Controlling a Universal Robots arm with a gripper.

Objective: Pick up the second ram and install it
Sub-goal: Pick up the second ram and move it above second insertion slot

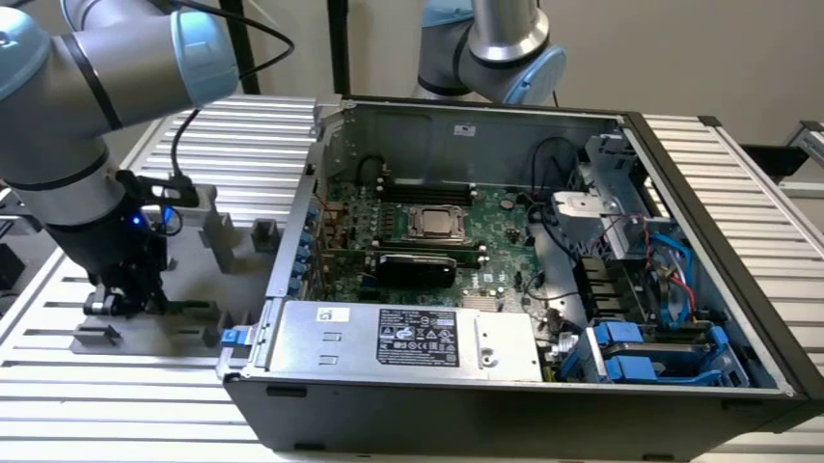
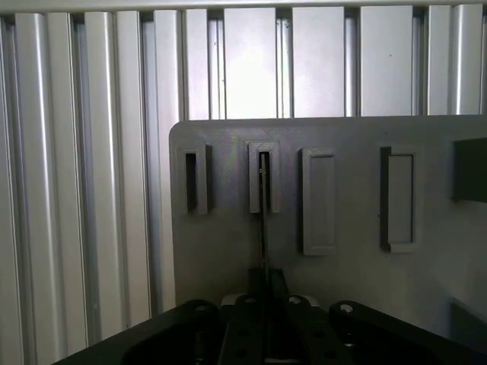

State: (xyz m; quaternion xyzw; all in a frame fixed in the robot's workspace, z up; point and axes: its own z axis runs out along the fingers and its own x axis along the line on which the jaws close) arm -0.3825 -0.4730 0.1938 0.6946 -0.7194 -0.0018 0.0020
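Observation:
The second ram [image 2: 263, 220] appears edge-on as a thin dark line. It runs from a slotted grey block [image 2: 264, 179] on the fixture plate [image 2: 221, 251] back to my gripper [image 2: 266, 283]. The fingers stand close together on either side of the stick. In the exterior view my gripper [image 1: 125, 301] is low over the grey fixture [image 1: 193, 256] at the exterior view's left, beside the open computer case [image 1: 515, 386]. A short greenish strip of the ram [image 1: 191, 307] shows next to it. The motherboard [image 1: 438, 227] lies inside the case, with its memory slots [image 1: 425, 191] towards the back.
Several upright grey fixture blocks [image 1: 264, 234] stand between my gripper and the case wall. A second robot arm [image 1: 496, 48] rises behind the case. The power supply [image 1: 412, 338] and blue drive bays [image 1: 644, 352] fill the case front. The table is ribbed aluminium [image 1: 116, 405].

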